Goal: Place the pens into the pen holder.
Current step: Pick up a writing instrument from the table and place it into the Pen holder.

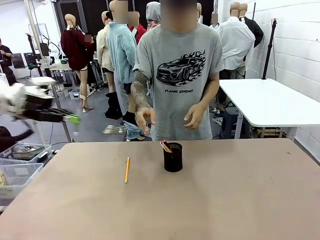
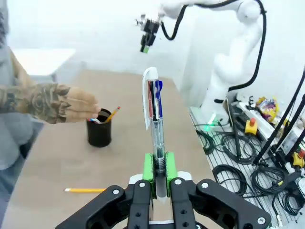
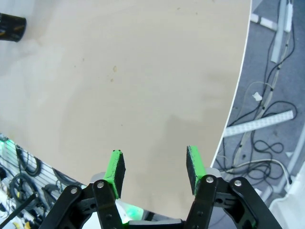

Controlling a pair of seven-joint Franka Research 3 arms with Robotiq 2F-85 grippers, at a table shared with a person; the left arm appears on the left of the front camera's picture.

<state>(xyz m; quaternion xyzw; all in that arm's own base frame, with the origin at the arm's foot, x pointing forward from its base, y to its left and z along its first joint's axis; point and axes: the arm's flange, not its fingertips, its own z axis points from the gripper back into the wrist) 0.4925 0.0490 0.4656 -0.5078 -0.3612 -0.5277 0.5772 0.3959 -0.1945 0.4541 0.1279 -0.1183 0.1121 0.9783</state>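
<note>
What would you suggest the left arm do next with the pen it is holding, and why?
Probably swing the left gripper toward the pen holder: it is shut on the pen, raised off the table's left side, and the holder stands mid-table. Go slowly, since the person's hand is close by it.

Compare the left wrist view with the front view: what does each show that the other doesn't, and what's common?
Left wrist view: a clear multicolour pen clamped in the left claw, and the right claw far off. Front view: the person's grey T-shirt and second hand. Both: the black mesh pen holder with pencils in it, the yellow pencil lying on the table, a tattooed hand by the holder.
</note>
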